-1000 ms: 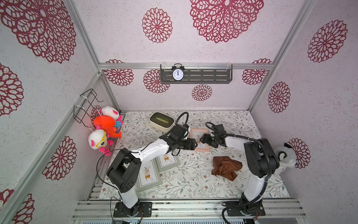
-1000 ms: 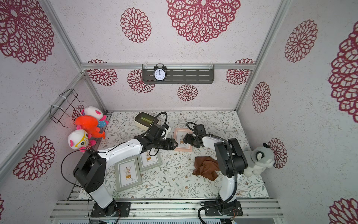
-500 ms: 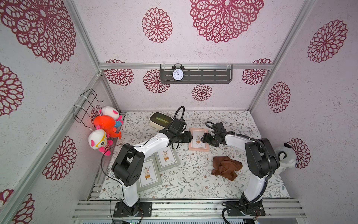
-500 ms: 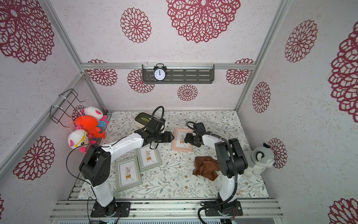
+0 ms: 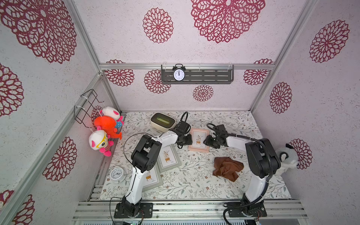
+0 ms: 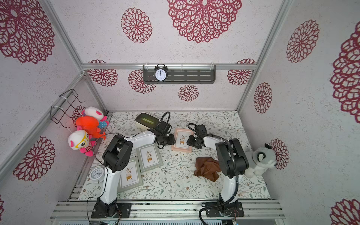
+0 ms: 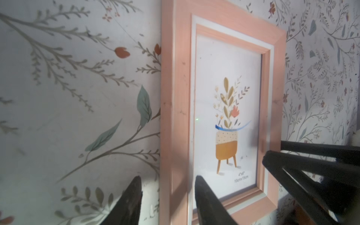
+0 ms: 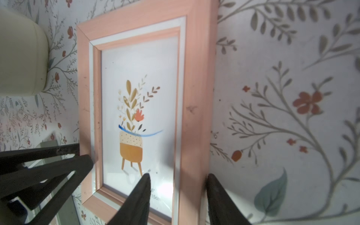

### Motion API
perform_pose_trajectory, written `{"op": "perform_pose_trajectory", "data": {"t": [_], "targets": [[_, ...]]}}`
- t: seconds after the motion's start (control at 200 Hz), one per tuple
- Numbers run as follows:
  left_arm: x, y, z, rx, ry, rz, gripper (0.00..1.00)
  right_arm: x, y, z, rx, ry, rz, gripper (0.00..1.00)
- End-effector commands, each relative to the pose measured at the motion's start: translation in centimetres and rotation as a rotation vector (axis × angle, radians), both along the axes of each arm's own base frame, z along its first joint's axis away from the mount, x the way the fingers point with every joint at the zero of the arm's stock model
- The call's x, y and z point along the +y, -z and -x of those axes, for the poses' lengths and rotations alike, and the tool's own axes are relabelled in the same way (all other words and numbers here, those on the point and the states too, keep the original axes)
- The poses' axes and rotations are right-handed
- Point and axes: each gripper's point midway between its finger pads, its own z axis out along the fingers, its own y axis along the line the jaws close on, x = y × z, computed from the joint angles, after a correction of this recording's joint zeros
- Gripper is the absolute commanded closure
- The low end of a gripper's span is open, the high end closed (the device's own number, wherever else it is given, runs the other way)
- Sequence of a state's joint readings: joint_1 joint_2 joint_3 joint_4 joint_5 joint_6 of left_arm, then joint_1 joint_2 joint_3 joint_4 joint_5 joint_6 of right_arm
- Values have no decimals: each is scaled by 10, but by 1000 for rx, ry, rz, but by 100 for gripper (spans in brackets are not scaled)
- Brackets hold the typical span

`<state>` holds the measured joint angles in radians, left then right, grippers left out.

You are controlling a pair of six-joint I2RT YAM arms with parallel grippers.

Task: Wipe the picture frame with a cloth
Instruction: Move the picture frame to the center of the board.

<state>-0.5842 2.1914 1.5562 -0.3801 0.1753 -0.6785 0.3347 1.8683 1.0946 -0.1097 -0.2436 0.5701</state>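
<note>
Pink frame point(image 5: 198, 139) lies on floral table point(image 5: 194, 181), left gripper point(image 7: 167, 178) and right gripper point(image 8: 178, 175) half-open astride.

Grey frame point(image 5: 153, 180) at the counter's front-left corner: one long side lost under the left arm point(image 5: 136, 182) in both top views. Cloth point(image 6: 204, 168): the part toward the counter's right edge sits behind the right arm point(image 6: 231, 155) in a top view. Left claw point(image 7: 167, 176) and right claw point(image 8: 179, 174): fingers run off the wrist pictures' edges; contact with the pink frame point(image 7: 175, 97) unclear. Small print point(image 7: 241, 178) under its pot point(image 7: 227, 148) partly hidden in the right wrist picture. Cream box point(image 8: 21, 54) cut by the right wrist picture's edge.
</note>
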Motion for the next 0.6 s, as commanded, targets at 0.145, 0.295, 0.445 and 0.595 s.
{"op": "perform_pose_trajectory", "data": {"t": [0.145,0.295,0.445,0.595], "targets": [[-2,1,14,41,-4,54,67,14,-4,9,-15,-15,-66,64],[3,4,32,70,-6,63,68,17,-3,23,-8,-18,-76,67],[4,5,51,98,2,81,69,19,-2,41,2,-23,-83,68],[-1,5,74,129,29,75,69,19,-2,63,20,-27,-76,67]]}}
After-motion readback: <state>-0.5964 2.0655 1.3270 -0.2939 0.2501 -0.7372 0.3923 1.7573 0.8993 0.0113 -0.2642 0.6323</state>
